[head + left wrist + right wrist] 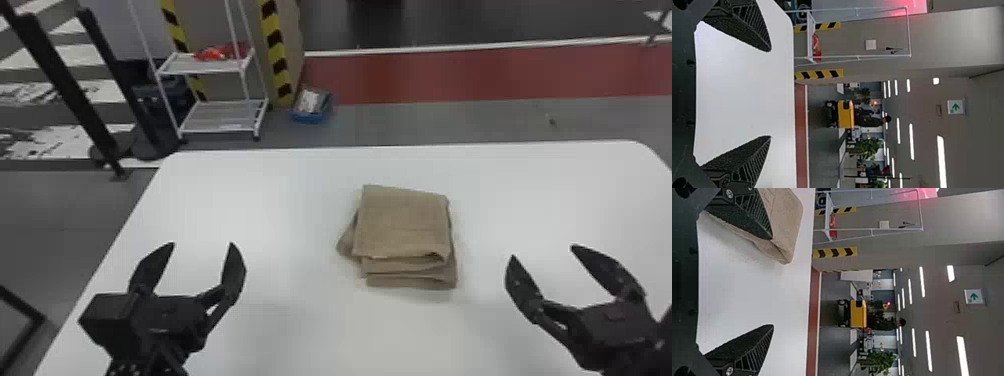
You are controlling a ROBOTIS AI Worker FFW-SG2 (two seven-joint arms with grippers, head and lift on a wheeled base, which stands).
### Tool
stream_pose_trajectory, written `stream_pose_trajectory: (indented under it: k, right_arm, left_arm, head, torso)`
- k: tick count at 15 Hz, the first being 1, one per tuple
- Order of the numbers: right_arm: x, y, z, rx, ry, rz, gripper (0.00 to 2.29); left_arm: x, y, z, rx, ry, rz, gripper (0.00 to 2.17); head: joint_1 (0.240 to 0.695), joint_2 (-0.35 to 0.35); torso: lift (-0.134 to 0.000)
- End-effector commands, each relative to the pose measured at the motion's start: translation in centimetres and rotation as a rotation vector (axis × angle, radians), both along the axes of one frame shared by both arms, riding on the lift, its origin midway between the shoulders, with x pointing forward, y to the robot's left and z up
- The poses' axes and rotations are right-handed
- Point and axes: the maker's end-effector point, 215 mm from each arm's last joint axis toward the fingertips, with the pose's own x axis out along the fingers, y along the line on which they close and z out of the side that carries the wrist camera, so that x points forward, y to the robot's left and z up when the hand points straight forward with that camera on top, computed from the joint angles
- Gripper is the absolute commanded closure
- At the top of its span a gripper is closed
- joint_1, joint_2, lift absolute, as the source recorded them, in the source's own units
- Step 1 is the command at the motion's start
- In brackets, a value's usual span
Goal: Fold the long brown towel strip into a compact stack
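The left gripper (202,245), over the left part of the white table (280,200), has its two black fingers spread wide, with nothing between them. The right gripper (543,251), over the right part of the table, is likewise spread wide and empty. Both point toward the table's far edge.

Between the two grippers, and well apart from the left one, lies the brown towel (402,222). It is nearer the right gripper, and in the head view neither gripper touches it. The towel is folded into a compact, roughly square stack, lying flat and turned slightly askew. Several layers show as uneven steps along its near side, with a small dark opening in a fold near its right corner. A flap juts out from under the top layers, toward the table's left edge.

Beyond the table's far edge, toward its left corner, stands a white wire-frame shelf (210,67) with a red item (217,52) on its upper level. Yellow-and-black striped tape (275,50) runs upright beside it. Just beside the shelf, a blue box (309,117) sits on the floor, near a wide red floor band (450,75).
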Motion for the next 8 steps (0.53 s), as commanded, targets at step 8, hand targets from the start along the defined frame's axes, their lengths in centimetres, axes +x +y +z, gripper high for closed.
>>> stream_pose_trajectory:
  k: [8]
  right_arm:
    - [-0.07, 0.19, 0.68, -0.004, -0.009, 0.001, 0.09]
  left_arm:
    - [0.53, -1.19, -0.4, -0.019, 0.014, -0.018, 0.08]
  head:
    - [0.695, 0.12]
  torso:
    - [-0.123]
